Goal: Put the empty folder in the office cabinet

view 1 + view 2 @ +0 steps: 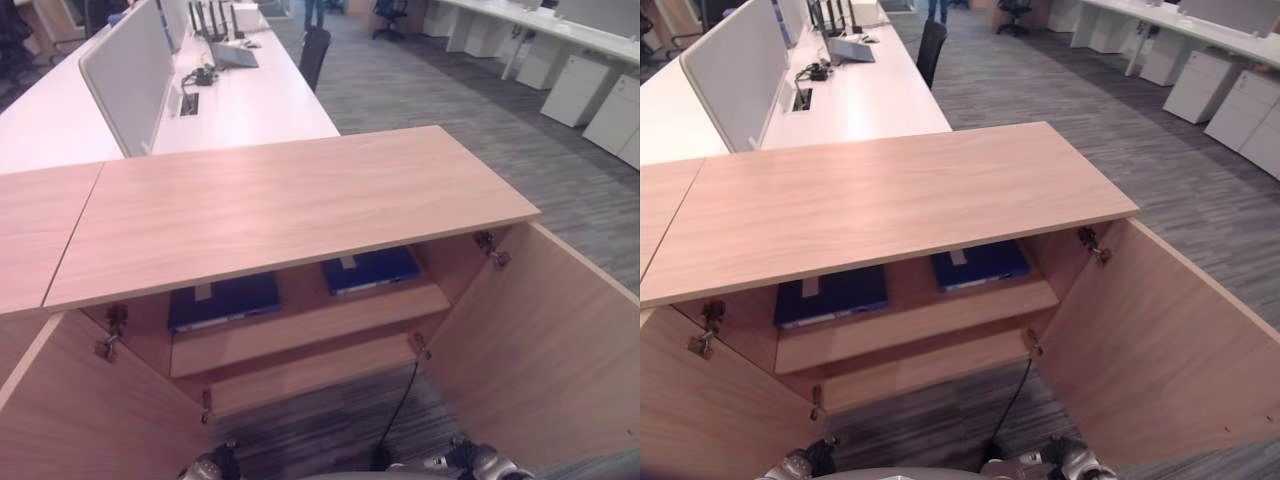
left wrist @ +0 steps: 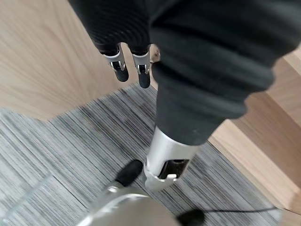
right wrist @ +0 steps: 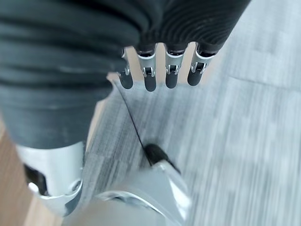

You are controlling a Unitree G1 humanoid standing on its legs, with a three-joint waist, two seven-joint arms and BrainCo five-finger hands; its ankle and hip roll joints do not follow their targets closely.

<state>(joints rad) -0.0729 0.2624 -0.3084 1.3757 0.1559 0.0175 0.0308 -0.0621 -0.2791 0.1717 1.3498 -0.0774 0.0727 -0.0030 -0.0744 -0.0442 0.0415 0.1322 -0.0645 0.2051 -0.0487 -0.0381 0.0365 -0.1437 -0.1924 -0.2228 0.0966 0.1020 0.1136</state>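
I see the office cabinet [image 1: 300, 200] with both doors swung open. Two dark blue folders, left [image 1: 224, 300] and right [image 1: 371, 269], lie flat on its shelf [image 1: 310, 325]. Left hand [image 2: 128, 66] and right hand [image 3: 160, 70] hang straight-fingered, holding nothing. White desks [image 1: 240, 100] stand behind.

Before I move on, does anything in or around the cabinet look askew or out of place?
Nothing stands out. Two blue folders lie flat on the cabinet shelf, both doors wide open. Left hand and right hand hang empty.
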